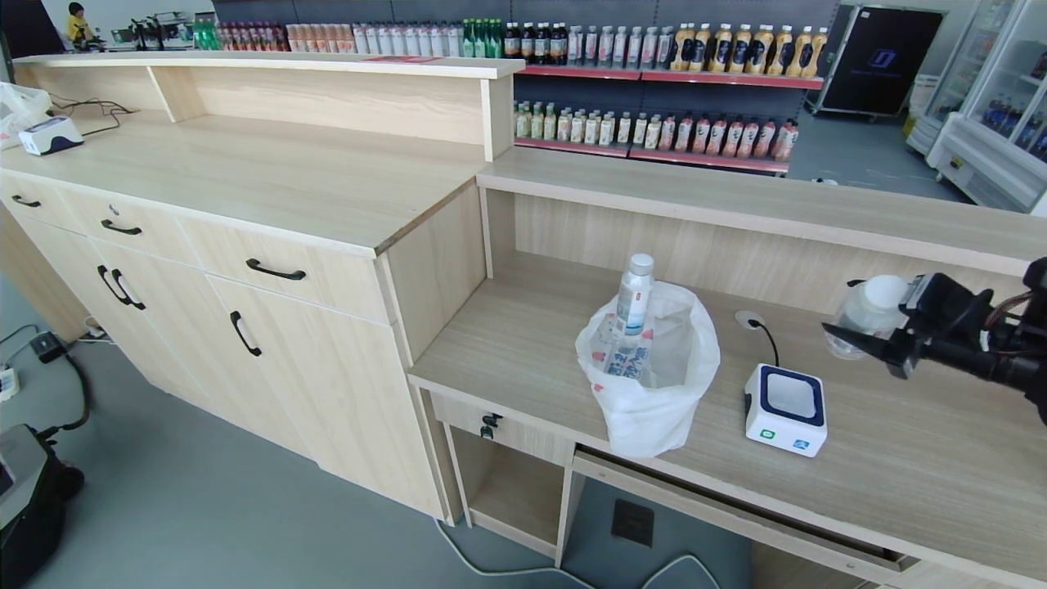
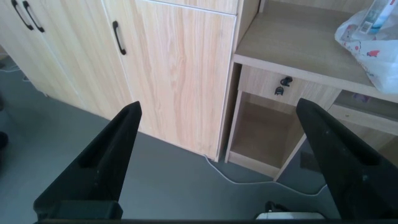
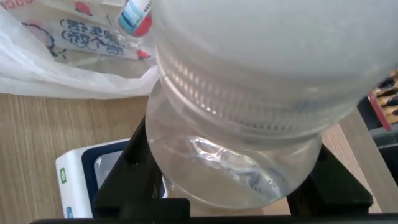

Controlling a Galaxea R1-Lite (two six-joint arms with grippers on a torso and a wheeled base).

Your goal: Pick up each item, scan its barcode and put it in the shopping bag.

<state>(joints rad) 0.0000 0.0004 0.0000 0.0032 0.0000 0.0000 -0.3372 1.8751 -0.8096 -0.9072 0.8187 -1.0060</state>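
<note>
The clear white-capped bottle [image 1: 871,307] sits at the frame's right edge over the counter [image 1: 900,458], clamped between the right pincer [image 1: 857,334] fingers. To its left are the scanner [image 1: 785,409] and the shopping bag [image 1: 654,409], which holds another bottle [image 1: 634,303]. The left pincer [image 2: 219,106] hangs spread apart, holding nothing.

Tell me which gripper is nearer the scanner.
Right. The right gripper, shut on a bottle, hangs over the counter just right of and behind the scanner. The left gripper, open, is over the floor facing the cabinet doors, far off.
</note>
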